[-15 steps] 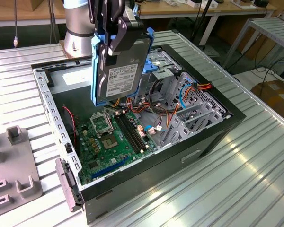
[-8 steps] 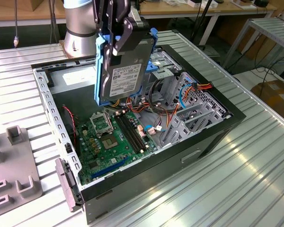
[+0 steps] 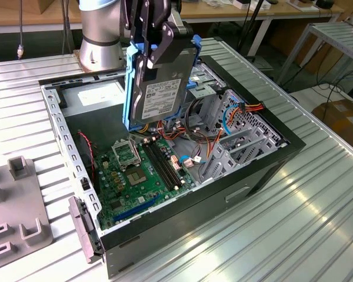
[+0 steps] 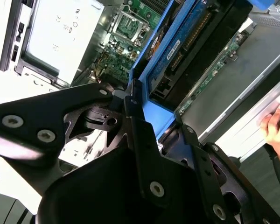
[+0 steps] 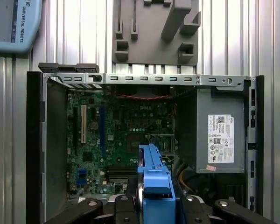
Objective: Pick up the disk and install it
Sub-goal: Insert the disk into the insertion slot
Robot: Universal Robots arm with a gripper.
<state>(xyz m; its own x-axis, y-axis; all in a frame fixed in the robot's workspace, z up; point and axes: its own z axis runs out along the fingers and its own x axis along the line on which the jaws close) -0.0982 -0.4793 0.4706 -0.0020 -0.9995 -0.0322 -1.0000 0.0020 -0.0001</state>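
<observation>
The disk (image 3: 162, 88) hangs in the air above the open computer case (image 3: 265, 170), over the end of the motherboard (image 3: 138, 170) nearest the power supply (image 3: 94, 97). It touches neither. Its long axis stands almost vertical, leaning slightly. The gripper (image 3: 153, 50) is closed on the disk's upper end, with its black fingers pressed against the two broad faces.

In the exterior view, the labelled face is a flat silver-grey metal plate with a white printed sticker. It is turned toward the exterior camera. Blue plastic rails run along both long edges.

The second wrist view shows the opposite side of the disk: a blue circuit board and the connector end, which points down into the case. In the same view, a person's hand (image 4: 276, 127) shows beyond the case's grey outer wall. Whether the hand touches anything cannot be determined.

The first wrist view looks straight down and shows the disk edge-on as a narrow blue strip between the black finger linkages. It lies in line with the motherboard's length. The power supply, a grey box with a white label, lies just beside it.

The case is black sheet metal with a perforated steel frame. It rests mid-bench on the ribbed aluminium bench (image 3: 317, 200). A grey moulded fixture (image 3: 17, 223) lies at the bench edge just beyond the case's end, on the exterior view's left.
</observation>
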